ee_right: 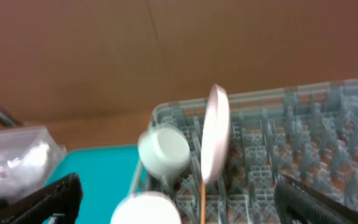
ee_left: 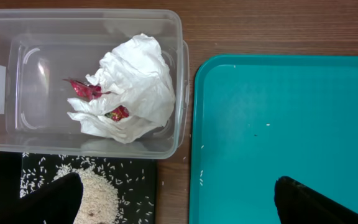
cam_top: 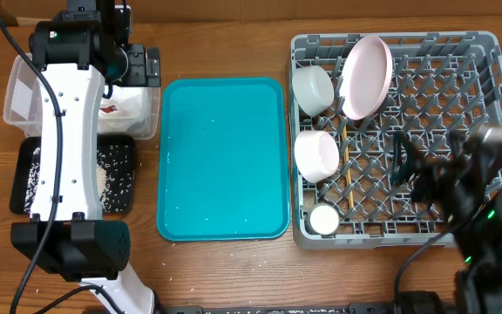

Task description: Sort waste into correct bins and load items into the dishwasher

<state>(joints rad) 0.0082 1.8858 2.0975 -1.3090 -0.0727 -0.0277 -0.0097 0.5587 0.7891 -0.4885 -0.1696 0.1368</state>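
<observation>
The clear tub (ee_left: 182, 37) holds a crumpled white napkin (ee_left: 135, 81) and red wrapper scraps (ee_left: 86, 89). Beside it, the black tray (ee_left: 135, 180) holds a pile of rice (ee_left: 98, 193). My left gripper (ee_left: 179, 205) is open and empty, above the clear tub's right side. The grey rack (cam_top: 460, 87) holds an upright pink plate (cam_top: 366, 74), two white bowls (cam_top: 313, 87) (cam_top: 316, 154), a small cup (cam_top: 324, 219) and chopsticks (cam_top: 349, 166). My right gripper (cam_top: 405, 164) is open and empty above the rack's middle.
A few rice grains lie on the teal tray (cam_top: 225, 157) and on the wood near its front edge. The left arm's white body (cam_top: 72, 148) hides much of the tub and black tray from overhead. The rack's right half has bare pegs.
</observation>
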